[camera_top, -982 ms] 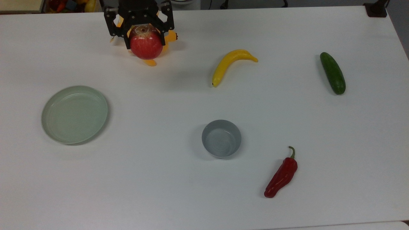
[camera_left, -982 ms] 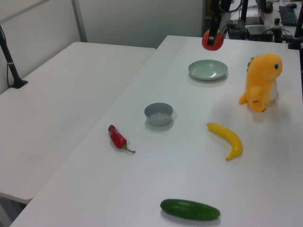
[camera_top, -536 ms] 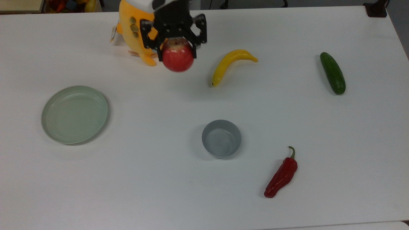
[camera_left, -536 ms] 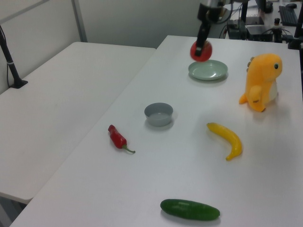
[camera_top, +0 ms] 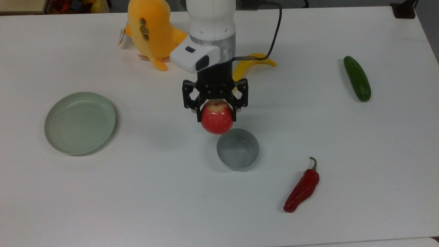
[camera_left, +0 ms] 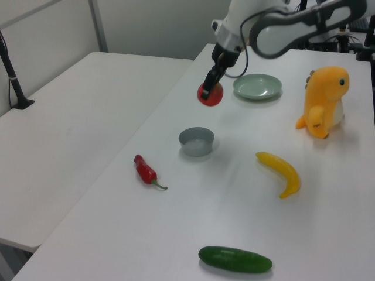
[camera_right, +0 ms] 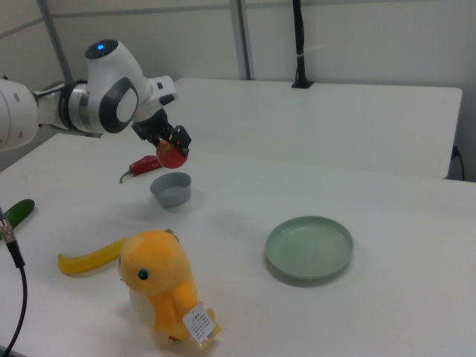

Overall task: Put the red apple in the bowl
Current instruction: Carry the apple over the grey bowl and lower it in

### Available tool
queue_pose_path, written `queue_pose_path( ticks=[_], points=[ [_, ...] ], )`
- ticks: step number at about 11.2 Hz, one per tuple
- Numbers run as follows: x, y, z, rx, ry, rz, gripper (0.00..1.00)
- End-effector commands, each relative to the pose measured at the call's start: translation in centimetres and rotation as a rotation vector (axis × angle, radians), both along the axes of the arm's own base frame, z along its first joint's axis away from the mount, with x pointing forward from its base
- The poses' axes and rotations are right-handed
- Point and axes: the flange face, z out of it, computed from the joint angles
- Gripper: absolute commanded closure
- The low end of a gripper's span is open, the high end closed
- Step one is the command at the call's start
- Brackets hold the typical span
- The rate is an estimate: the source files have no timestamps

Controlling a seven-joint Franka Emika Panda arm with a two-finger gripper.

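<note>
The hand point(camera_top: 216, 107) pinches the red apple point(camera_top: 216, 117) from above, one finger on each flank, so the fruit hangs free above the tabletop point(camera_top: 137, 192) and can be dropped straight down. In the top view the apple sits just off the bowl point(camera_top: 237, 149) at about eleven o'clock, not yet centred over the opening. The bowl's upright sides look only slightly wider than the apple, so release probably needs closer alignment.

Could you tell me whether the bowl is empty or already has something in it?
Empty. The bowl shows only its bare grey inside, and the apple is held in the air in the gripper, jaws shut on it.
</note>
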Motion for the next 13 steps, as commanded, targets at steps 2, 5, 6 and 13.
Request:
queue_pose_path(
  ticks=[2,5,6,13],
  points=[
    [1.8,2.6,-5.2,-0.001,-0.045,0.012,0.93],
    [2.4,4.1,-8.8,0.008,-0.088,0.036,0.93],
    [2.3,4.7,-9.2,0.016,-0.105,0.044,0.93],
    [2.2,5.4,-10.6,0.005,-0.093,0.066,0.38]
  ],
)
